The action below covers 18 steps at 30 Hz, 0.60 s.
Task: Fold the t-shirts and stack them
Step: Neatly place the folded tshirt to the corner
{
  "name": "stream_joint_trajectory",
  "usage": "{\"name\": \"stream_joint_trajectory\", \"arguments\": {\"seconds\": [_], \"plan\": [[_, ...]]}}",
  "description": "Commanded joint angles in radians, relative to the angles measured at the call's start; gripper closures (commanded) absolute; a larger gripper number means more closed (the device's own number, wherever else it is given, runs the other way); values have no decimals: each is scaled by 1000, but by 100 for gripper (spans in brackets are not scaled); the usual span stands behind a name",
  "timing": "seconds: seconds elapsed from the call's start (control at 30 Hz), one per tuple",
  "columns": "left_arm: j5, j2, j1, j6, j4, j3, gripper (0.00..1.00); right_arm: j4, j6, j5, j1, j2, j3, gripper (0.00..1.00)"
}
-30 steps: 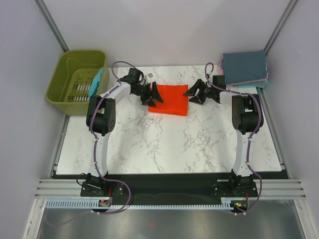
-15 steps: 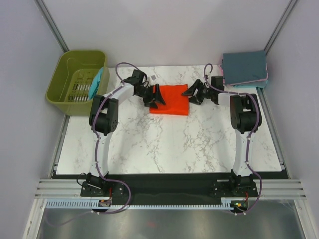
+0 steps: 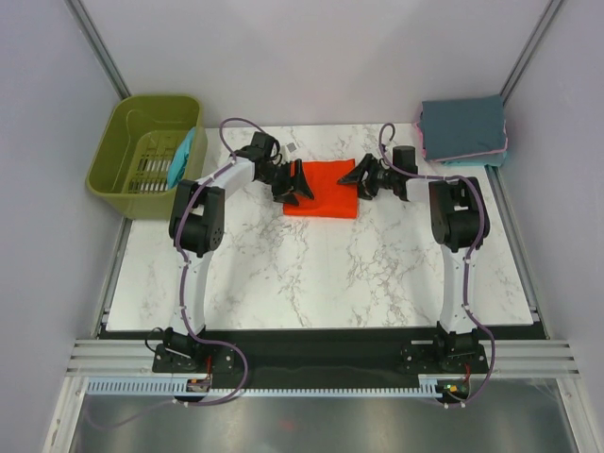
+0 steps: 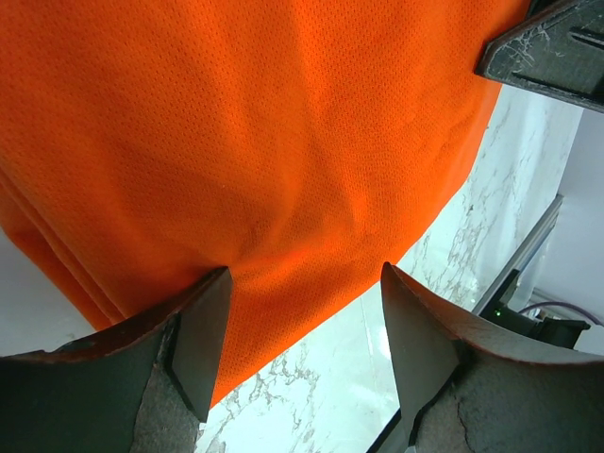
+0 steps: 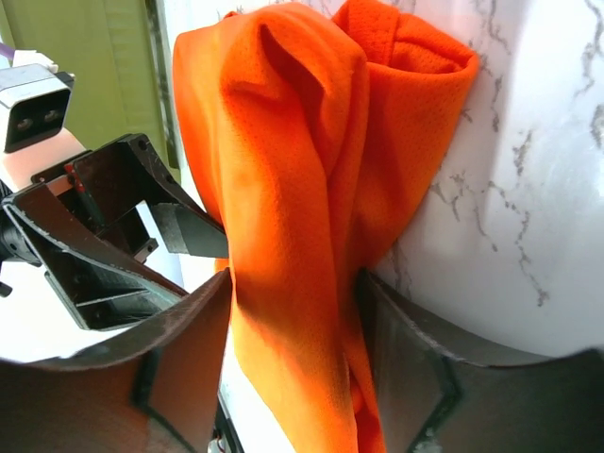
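The bright orange-red t-shirt lies folded on the marble table at the back middle. My left gripper is at its left edge. In the left wrist view its jaws stand open with the cloth's edge partly between them. My right gripper is at the shirt's right edge. In the right wrist view its jaws stand apart around the bunched folded edge. A stack of folded t-shirts, dark slate-blue over pink and teal, sits at the back right.
An olive-green plastic basket stands off the table's back left corner, with a teal shirt draped over its right rim. Grey walls close in the back and sides. The arm bases stand at the near edge.
My right gripper has moved left onto the orange-red shirt's right edge. My left gripper has shifted slightly along the left edge. The shirt itself has stayed in place.
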Motion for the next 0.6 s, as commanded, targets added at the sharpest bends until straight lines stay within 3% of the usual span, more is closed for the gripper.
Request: {"name": "stream_joint_trajectory", "arguments": {"seconds": [0.0,0.27,0.37,0.57], "plan": [[-31,8,-13,28,-11,29,28,-79,-21,57,21,81,-29,37],[-39,6,-23,34,-10,31,28,-28,7,33,41,104,-16,48],[-48,3,-26,39,-13,29,28,-13,8,24,44,105,-10,57],[-87,-24,-39,56,-23,40,25,-71,-62,20,38,55,36,100]]}}
